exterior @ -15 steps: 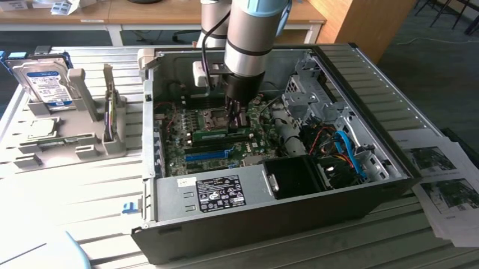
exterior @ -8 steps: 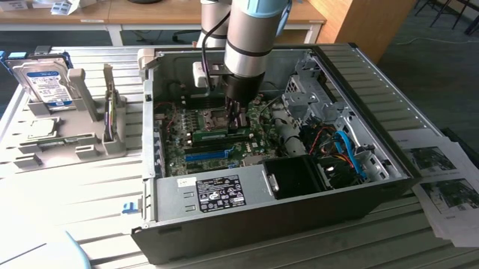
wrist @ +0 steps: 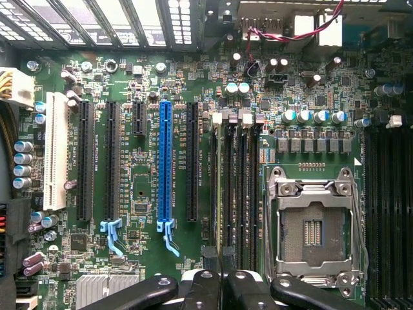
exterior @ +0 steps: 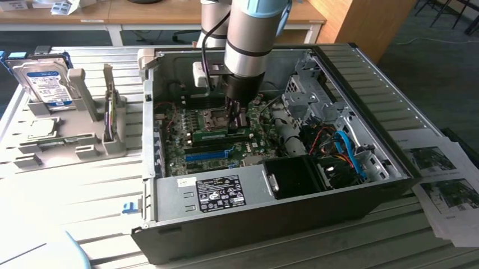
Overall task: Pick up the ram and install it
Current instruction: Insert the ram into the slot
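Note:
The ram (exterior: 219, 134) is a thin green stick lying along the memory slots of the motherboard (exterior: 179, 162) inside the open computer case (exterior: 374, 112). My gripper (exterior: 238, 128) reaches straight down into the case and is shut on the ram near its end at the exterior view's right. In the wrist view the two black fingers (wrist: 205, 279) sit close together over the dark memory slots (wrist: 242, 187), with the ram (wrist: 221, 213) seen edge-on as a narrow strip running away from them. Whether the ram is fully seated I cannot tell.
A bright blue slot strip (wrist: 165, 161) and a silver processor socket (wrist: 313, 229) flank the memory slots. A power supply (exterior: 217, 190), black fan shroud (exterior: 299, 176) and blue cables (exterior: 348, 148) crowd the case. A hard drive (exterior: 46, 84) stands in a grey holder outside; papers (exterior: 441, 179) lie opposite.

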You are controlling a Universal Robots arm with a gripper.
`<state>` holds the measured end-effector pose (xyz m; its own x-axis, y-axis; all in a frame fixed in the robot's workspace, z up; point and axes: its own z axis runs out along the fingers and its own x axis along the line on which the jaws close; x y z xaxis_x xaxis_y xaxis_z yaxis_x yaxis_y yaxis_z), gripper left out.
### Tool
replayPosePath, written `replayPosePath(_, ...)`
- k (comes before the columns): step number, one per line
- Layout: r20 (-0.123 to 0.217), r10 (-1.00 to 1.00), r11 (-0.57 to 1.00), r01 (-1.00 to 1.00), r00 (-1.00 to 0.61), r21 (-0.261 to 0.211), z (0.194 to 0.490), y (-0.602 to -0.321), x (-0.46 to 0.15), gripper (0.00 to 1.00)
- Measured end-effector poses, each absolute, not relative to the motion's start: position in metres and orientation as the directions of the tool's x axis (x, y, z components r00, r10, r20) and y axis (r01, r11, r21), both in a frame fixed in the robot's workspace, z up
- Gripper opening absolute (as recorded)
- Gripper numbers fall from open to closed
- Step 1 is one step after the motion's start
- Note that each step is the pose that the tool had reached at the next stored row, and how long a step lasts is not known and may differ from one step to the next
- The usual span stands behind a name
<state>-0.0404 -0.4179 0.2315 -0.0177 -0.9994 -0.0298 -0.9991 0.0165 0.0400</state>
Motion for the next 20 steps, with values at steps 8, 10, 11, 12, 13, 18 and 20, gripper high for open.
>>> replayPosePath(8,-0.03,-0.999,0.013,-0.999,-0.014,0.04,0.2287,-0.4177,-0.0404,0.11)
replayPosePath(10,-0.03,-0.999,0.012,-0.999,-0.014,0.04,0.2283,-0.4177,-0.0404,0.11)
replayPosePath(11,-0.03,-0.999,0.013,-0.999,-0.014,0.04,0.2281,-0.4177,-0.0404,0.11)
replayPosePath(12,-0.03,-0.999,0.012,-0.999,-0.014,0.04,0.2279,-0.4177,-0.0404,0.11)
replayPosePath(13,-0.03,-0.999,0.013,-0.999,-0.014,0.04,0.2278,-0.4178,-0.0404,0.11)
replayPosePath(18,-0.03,-0.999,0.013,-0.999,-0.014,0.04,0.2274,-0.4177,-0.0404,0.11)
replayPosePath(20,-0.03,-0.999,0.013,-0.999,-0.014,0.04,0.2274,-0.4177,-0.0404,0.11)
